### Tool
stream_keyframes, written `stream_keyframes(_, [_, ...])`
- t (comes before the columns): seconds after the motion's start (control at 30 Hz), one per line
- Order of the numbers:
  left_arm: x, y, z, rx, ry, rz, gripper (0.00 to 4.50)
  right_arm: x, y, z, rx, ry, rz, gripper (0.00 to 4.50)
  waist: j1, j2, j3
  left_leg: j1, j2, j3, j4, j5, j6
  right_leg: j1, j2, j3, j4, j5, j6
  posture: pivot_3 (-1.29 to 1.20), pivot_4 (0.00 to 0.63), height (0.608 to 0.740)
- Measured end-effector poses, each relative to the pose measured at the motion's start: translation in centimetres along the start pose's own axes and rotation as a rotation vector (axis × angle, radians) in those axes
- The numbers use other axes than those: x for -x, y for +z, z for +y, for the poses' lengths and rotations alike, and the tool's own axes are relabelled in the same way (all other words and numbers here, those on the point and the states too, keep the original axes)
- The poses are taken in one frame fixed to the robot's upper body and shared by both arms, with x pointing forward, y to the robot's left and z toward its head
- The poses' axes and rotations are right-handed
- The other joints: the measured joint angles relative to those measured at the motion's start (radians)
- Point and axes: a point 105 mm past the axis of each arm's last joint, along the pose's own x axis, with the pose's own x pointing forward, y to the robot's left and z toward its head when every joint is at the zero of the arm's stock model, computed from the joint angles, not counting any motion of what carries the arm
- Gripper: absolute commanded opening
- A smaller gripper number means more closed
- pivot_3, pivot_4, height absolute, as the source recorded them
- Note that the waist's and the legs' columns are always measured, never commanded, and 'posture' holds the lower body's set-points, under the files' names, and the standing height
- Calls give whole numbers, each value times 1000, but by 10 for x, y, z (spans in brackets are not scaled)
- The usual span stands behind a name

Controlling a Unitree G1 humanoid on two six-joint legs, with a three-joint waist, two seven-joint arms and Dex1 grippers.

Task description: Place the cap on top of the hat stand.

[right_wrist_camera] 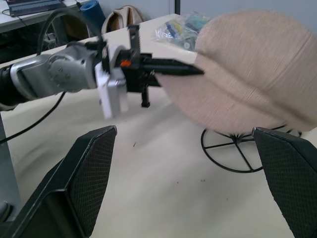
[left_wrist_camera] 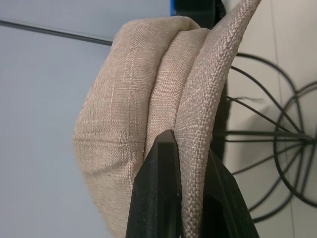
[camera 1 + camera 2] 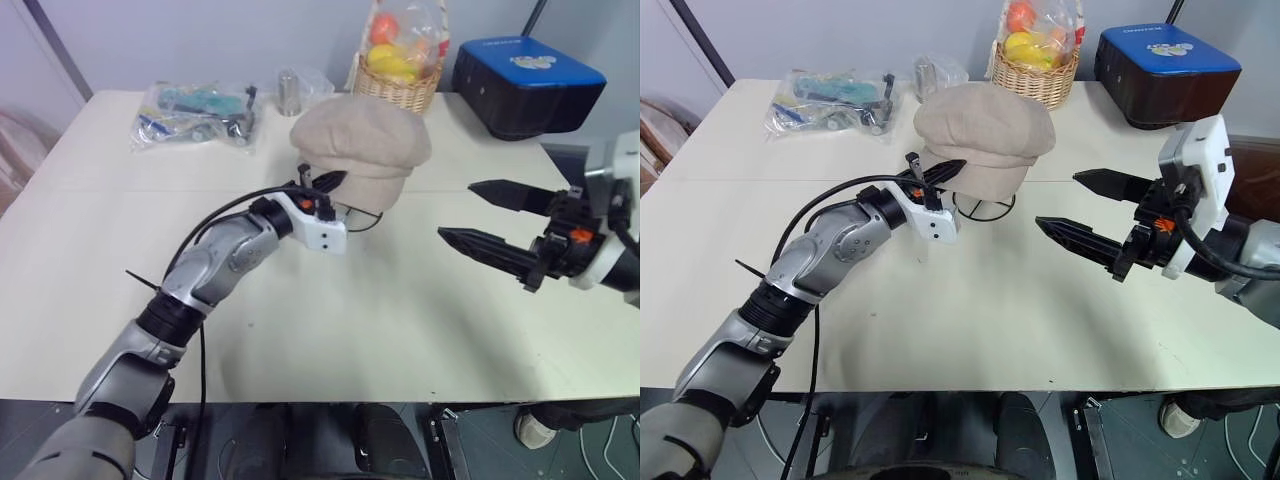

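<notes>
Your left arm holds the cap over the hat stand.

Near you on the right, your right gripper (image 3: pixel 1072 207) hangs above the table (image 3: pixel 400 330) with its two fingers spread wide and nothing between them. Farther in, your left gripper (image 3: pixel 326 183) is pinched tight on the edge of the cap (image 3: pixel 362 145). The cap sits over the hat stand (image 3: pixel 985 208). Far back stands a basket (image 3: pixel 400 90).

Even, bright overhead light is spread across the cream tabletop (image 3: pixel 420 320), soft shadows are cast, and slight motion blur is seen on the pink-beige fabric cap (image 1: pixel 247 74).
</notes>
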Motion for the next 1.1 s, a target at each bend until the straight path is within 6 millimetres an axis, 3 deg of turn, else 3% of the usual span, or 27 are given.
stream_keyframes(0.1, [-3,7,-10,16,-18,-16,1411,0,-2,-3,7,-23,12,4500,-1,0,0,1,0,0,0,0,0,1,0,0,0,0,0,0,150,740])
stream_keyframes(0.3, [2,8,-27,27,-62,-19,4477,-6,-27,-16,89,-111,147,4500,-3,0,0,1,0,0,0,0,0,0,0,0,0,0,0,0,150,740])
stream_keyframes(0.47, [29,0,-34,22,-115,-15,4477,-18,-50,-19,178,-154,242,4500,-7,0,0,1,1,0,-1,0,0,-1,0,0,1,0,0,0,150,740])
stream_keyframes(0.57, [52,-5,-32,125,-121,-10,4477,-26,-62,-18,270,-167,283,4500,-5,0,0,1,1,0,-1,0,0,-1,0,0,1,0,0,0,150,740])
stream_keyframes(0.7, [82,-5,-8,388,-44,-56,4477,-41,-77,-16,458,-187,306,4500,-3,0,0,1,1,0,0,0,0,-1,-1,-1,1,0,0,0,150,740])
stream_keyframes(0.83, [102,-32,26,634,24,21,4477,-61,-78,-10,661,-190,239,4500,-7,1,0,1,1,0,0,0,0,-1,0,0,1,0,0,0,150,740])
stream_keyframes(0.9, [118,-45,28,867,-46,87,4477,-74,-73,-6,786,-190,177,4500,-15,0,0,2,1,0,-1,0,0,-1,1,-1,1,0,0,0,150,740])
stream_keyframes(1.0, [142,-51,27,1193,-196,124,4477,-94,-70,1,919,-185,108,4500,-30,0,0,2,2,-1,-2,0,0,-2,2,-1,1,-1,0,0,150,740])
stream_keyframes(1.1, [160,-45,39,1342,-337,97,4477,-117,-67,5,1022,-191,55,4500,-34,0,1,2,2,0,-2,0,0,-2,3,-1,1,-1,0,0,150,740])
